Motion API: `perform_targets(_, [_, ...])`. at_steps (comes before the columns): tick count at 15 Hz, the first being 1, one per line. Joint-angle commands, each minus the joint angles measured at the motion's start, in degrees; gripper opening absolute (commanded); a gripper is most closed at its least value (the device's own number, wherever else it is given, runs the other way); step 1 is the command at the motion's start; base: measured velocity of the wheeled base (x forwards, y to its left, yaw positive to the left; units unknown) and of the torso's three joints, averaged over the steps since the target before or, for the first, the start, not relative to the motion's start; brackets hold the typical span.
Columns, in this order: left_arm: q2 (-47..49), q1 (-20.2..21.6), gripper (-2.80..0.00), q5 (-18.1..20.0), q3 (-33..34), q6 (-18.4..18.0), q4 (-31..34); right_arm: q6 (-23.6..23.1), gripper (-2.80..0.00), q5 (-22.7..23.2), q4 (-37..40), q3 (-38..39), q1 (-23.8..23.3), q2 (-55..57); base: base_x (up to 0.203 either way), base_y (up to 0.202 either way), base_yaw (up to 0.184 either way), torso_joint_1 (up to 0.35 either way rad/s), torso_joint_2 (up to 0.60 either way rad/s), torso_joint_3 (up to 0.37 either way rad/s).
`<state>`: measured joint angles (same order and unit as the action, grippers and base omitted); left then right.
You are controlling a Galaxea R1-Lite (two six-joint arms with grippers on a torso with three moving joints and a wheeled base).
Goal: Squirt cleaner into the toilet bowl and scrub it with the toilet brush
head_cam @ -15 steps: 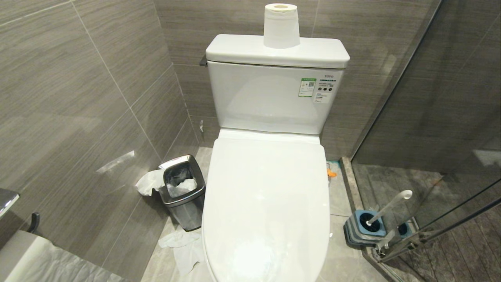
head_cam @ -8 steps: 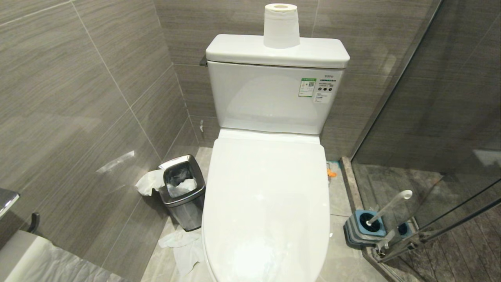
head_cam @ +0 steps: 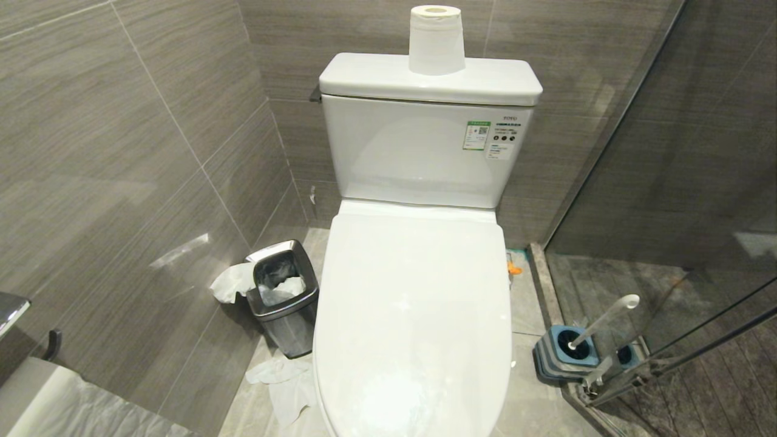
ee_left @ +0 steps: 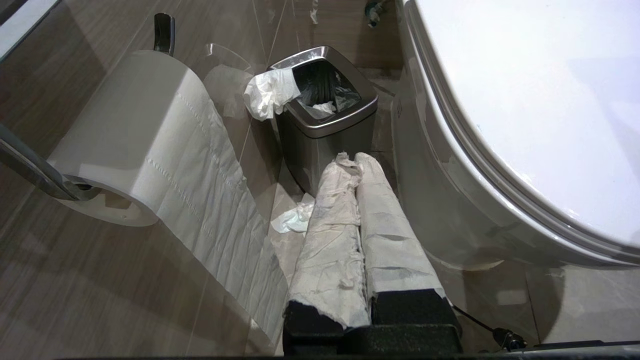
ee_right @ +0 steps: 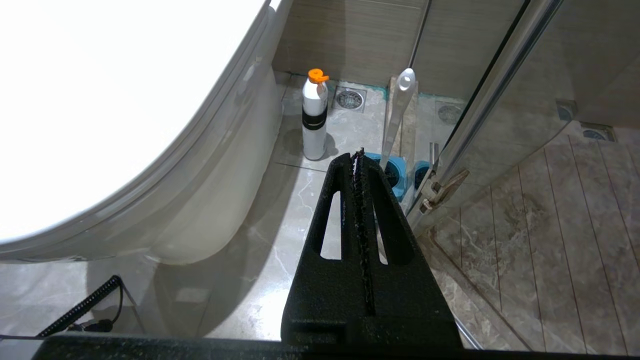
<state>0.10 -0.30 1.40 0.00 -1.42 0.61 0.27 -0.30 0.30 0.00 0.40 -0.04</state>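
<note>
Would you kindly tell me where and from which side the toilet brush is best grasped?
Probably on the upper part of the toilet brush handle, below its rounded tip. The slim white handle leans out of its blue holder toward the glass partition, so coming from the toilet side, with the fingers across the handle, looks clearest. The right end effector, now shut, is nearest.

Toilet-paper roll [head_cam: 436, 40] upright on the cistern lid, square steel bin [head_cam: 282, 297] by the grey tiled wall with tissue [head_cam: 231, 283] over its rim, crumpled paper [head_cam: 285, 382] on the floor, glass shower door [head_cam: 680, 182], wall-mounted paper roll [ee_left: 145, 145]
</note>
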Motion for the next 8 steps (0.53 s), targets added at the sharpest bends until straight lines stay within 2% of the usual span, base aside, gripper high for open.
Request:
perform_targets(1, [0.1, 0.0, -2.8, 0.0, 0.0, 0.0, 0.0, 0.0, -2.8, 0.0, 0.0, 0.0, -0.1, 0.0, 0.0, 0.0, 0.0, 0.0, 0.0, 0.0])
perform_targets(8, [0.1, 0.0, -2.8, 0.0, 0.0, 0.0, 0.0, 0.1, -2.8, -0.1, 0.1, 0.0, 0.0, 0.0, 0.0, 0.0, 0.0, 0.0, 0.0, 0.0])
